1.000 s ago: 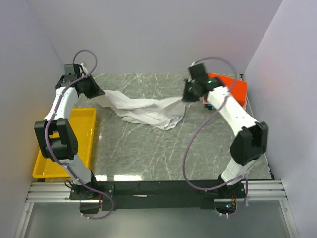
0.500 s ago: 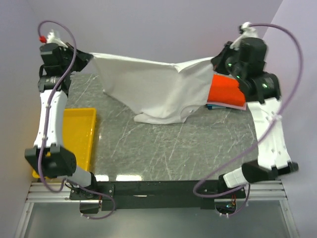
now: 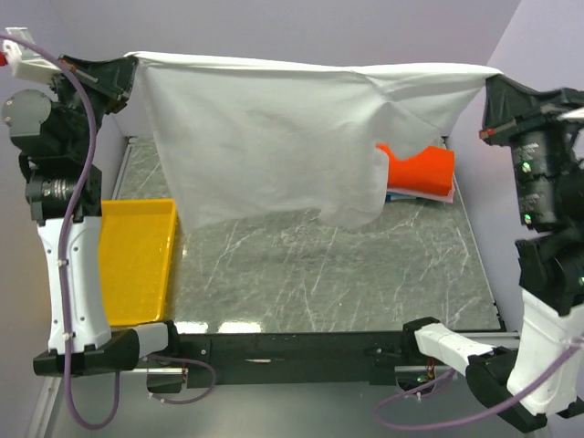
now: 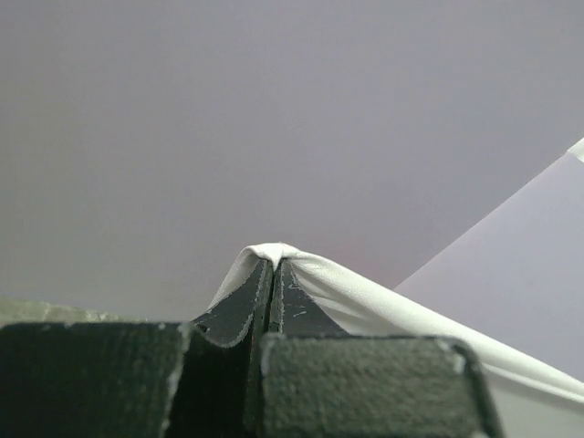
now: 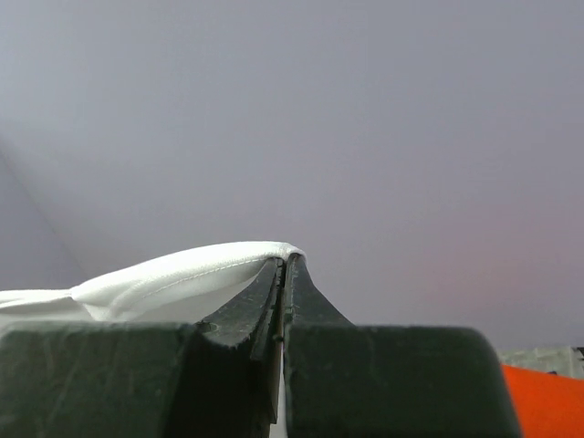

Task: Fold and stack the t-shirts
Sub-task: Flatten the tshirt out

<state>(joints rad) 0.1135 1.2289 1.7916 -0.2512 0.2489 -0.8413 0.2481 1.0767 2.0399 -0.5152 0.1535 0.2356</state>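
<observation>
Veined grey marble table (image 3: 319,274) | soft white t-shirt (image 3: 265,137) hangs stretched, wrinkled | left gripper (image 3: 128,67), right gripper (image 3: 490,84) each pinch an edge

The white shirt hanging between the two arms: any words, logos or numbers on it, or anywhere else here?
None can be read. The large white cloth t-shirt shows no print or label; the folded orange-red shirt and yellow plastic tray are plain too.
</observation>
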